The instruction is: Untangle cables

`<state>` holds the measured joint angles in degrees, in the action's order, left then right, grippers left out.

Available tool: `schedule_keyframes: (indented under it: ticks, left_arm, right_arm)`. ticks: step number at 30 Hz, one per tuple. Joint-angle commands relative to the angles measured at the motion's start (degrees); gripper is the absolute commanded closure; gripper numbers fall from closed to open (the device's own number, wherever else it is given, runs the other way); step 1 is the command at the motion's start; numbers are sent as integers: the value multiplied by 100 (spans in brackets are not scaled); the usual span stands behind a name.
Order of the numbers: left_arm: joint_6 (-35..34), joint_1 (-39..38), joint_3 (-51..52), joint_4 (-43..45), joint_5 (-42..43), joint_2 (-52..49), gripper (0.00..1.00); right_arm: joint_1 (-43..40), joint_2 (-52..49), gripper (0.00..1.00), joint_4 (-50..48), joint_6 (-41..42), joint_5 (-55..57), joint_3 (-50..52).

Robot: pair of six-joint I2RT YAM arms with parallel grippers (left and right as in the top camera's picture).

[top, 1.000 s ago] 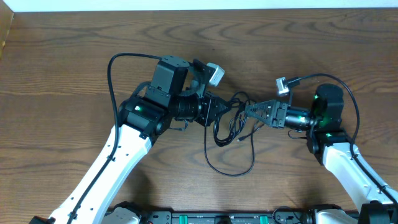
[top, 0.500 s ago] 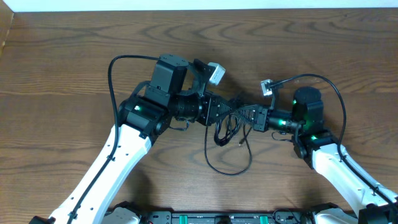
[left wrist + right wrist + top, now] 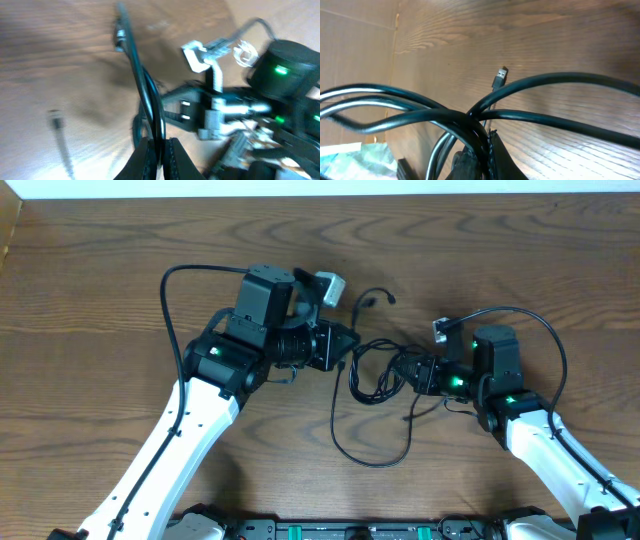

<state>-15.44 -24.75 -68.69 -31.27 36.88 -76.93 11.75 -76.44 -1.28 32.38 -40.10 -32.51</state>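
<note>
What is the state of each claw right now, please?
Left claw: closed, pinching the black cables.
Right claw: closed, gripping the black cables where they cross.

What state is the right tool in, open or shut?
Shut. In the right wrist view, the right tool pinches the cables where they cross, with no gap showing between its tips.

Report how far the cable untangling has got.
Not finished: both grippers have a hold, and one small plug end sticks out clear of the knot. In hand: the left gripper and right gripper are each shut on the thin black cables. Left: the strands cross in loops between them, and a large loop lies on the brown wooden table. Nothing is separated.
</note>
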Motion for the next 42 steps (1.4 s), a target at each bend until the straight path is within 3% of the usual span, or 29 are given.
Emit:
schedule_keyframes:
  ticks: [1,4,7,11,15,19,23,29,31,37,42]
  left_arm:
    - [-15,85,-173,26,-992,59,92]
    - [-144,85,-173,50,-1202,57,92]
    - [-92,-22,-173,149,-776,57,92]
    - [898,-428,-170,164,-144,52,92]
    - [1633,-1097,-59,-61,-446,-28,91]
    - [1626,-1613,35,-562,-1849,-251,91]
    - [1622,-1952,35,-732,-2387,-546,92]
    - [1281,-2098,35,-907,-3952,-992,89]
    - [1281,-2098,35,-949,-4048,-1156,84]
    - [957,-2098,35,-855,-4006,-1650,84]
    - [916,-2098,35,-595,-3121,-1805,83]
  right_arm:
    - [-118,83,99,70,-162,374,-4]
    - [-120,140,99,70,-160,299,-7]
    - [-116,155,99,87,81,192,-7]
    - [-122,155,99,-72,697,-201,-7]
    - [-138,155,99,-354,1303,-710,-7]
    - [-249,155,99,-520,1421,-1029,-9]
    - [-361,155,99,-518,1561,-1147,-9]
    - [-584,155,98,-522,1880,-1633,-11]
    - [-693,155,98,-553,1980,-1864,-11]
    - [-944,155,98,-756,2422,-2505,-11]
    - [-946,155,99,-776,2564,-2496,-11]
